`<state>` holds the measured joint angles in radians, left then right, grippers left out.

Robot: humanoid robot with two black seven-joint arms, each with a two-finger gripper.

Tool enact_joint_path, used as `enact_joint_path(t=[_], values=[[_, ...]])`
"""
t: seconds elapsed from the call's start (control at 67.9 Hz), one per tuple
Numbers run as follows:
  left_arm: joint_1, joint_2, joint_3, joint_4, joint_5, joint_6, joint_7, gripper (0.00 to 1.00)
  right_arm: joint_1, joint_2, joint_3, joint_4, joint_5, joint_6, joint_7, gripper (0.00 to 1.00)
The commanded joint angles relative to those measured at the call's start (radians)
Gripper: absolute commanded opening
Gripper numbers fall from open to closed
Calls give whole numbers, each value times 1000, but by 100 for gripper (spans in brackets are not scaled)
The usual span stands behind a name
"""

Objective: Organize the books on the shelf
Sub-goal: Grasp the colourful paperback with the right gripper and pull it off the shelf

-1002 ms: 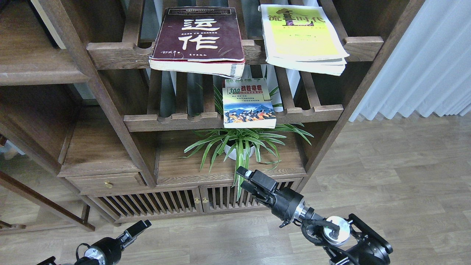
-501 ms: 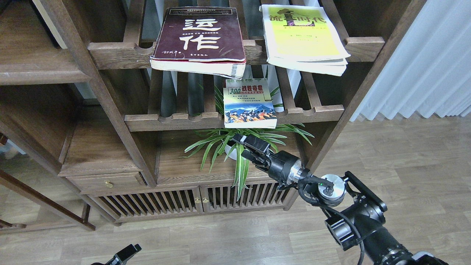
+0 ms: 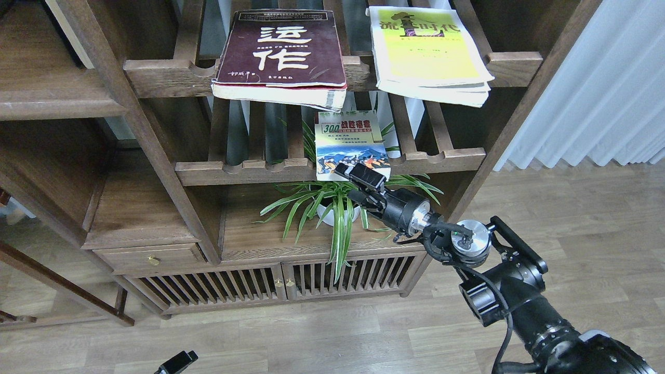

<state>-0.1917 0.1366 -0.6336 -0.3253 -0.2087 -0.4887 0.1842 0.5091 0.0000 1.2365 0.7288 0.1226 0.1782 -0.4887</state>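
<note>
Your right claw [image 3: 354, 181] has climbed fast over the last second, from down in front of the cabinet doors [image 3: 283, 284], up past the spider plant [image 3: 335, 205], and now it sits right at the front edge of the "300" book [image 3: 351, 147]. The upper finger [image 3: 363, 174] overlaps the bottom of the blue crowd picture, and the lower one reaches in beneath the overhanging edge, so the fingers are spread around that edge; you cannot tell from here whether they already touch it, and nothing is pinched yet. The book itself has not budged: it lies flat on the lower slatted rack [image 3: 249, 169], hanging a little over the notched front rail, right of the rack's middle. Above it, the maroon book [image 3: 283, 52] and the yellow-green book [image 3: 428, 54] lie side by side on the upper slatted rack [image 3: 166, 75], both jutting over its front rail. Your left claw [image 3: 176, 362] has sunk to the bottom edge of the view, only its tip showing, and you cannot tell if it is spread or pressed together. So the reach looks all but done and the grasp comes next, to my eye. The solid shelf [image 3: 47, 106] on the left is the likely home, well apart from the book, so expect a long carry across.
</note>
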Motion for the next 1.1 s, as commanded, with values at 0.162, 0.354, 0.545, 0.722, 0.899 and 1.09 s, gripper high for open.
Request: enact_joint_path(t=[0.162, 0.354, 0.545, 0.722, 0.899, 1.09], values=[[1, 0, 0, 3, -18, 0, 0, 100, 40, 0, 21, -48, 0, 0, 0, 84], [1, 1, 0, 3, -28, 0, 0, 100, 40, 0, 20, -46, 0, 0, 0, 69], [3, 1, 0, 3, -28, 0, 0, 100, 37, 0, 11, -26, 2, 10, 0, 43], [1, 0, 2, 3, -28, 0, -3, 100, 37, 0, 18, -5, 6, 14, 0, 20], [3, -8, 2, 3, -28, 0, -5, 100, -9, 0, 35, 64, 35, 15, 0, 3], [17, -32, 3, 2, -28, 0, -8, 100, -141, -37, 75, 270, 63, 35, 0, 3]])
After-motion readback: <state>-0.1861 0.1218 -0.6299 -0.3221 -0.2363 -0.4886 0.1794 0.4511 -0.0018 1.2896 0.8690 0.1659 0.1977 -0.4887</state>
